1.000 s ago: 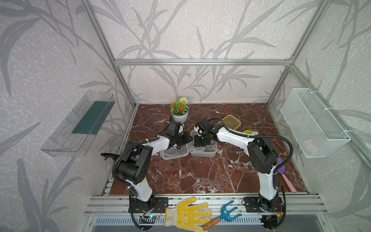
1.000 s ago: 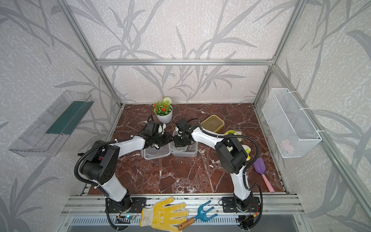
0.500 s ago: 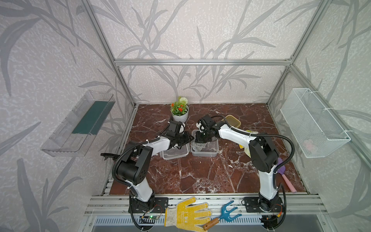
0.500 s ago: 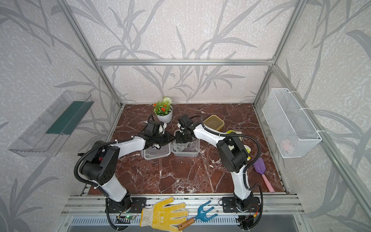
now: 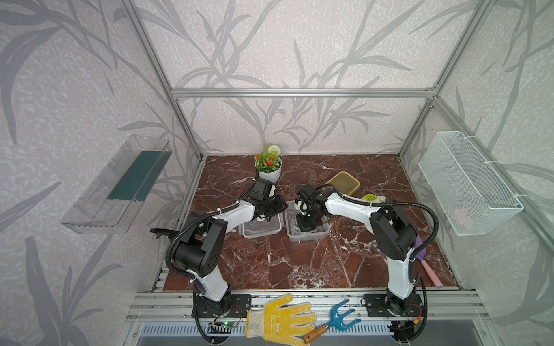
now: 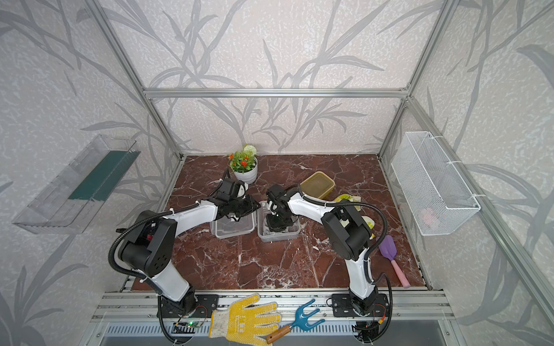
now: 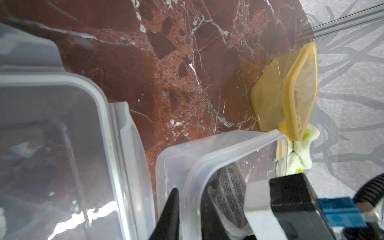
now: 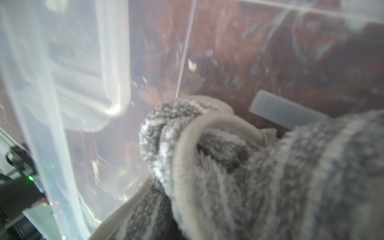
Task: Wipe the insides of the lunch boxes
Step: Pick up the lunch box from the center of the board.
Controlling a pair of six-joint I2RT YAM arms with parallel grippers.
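Inside clear box (image 5: 305,235): grey cloth (image 8: 228,166).

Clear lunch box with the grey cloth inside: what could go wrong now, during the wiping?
1. The left gripper pinches only one thin wall of the clear lunch box; a hard wipe might twist the box free.
2. The grey cloth in the right gripper is bunched, so it may miss the corners.

Counts, taken around the flower pot (image 5: 269,167), one only.
- Clear box parts: two, side by side in front of it (image 5: 260,229) (image 5: 306,233).
- Amber box: one, right of it (image 5: 344,183).
- Grey cloth: one (image 8: 239,172).
- Yellow-green cloth: one (image 7: 301,153).
- Robot arms: two.
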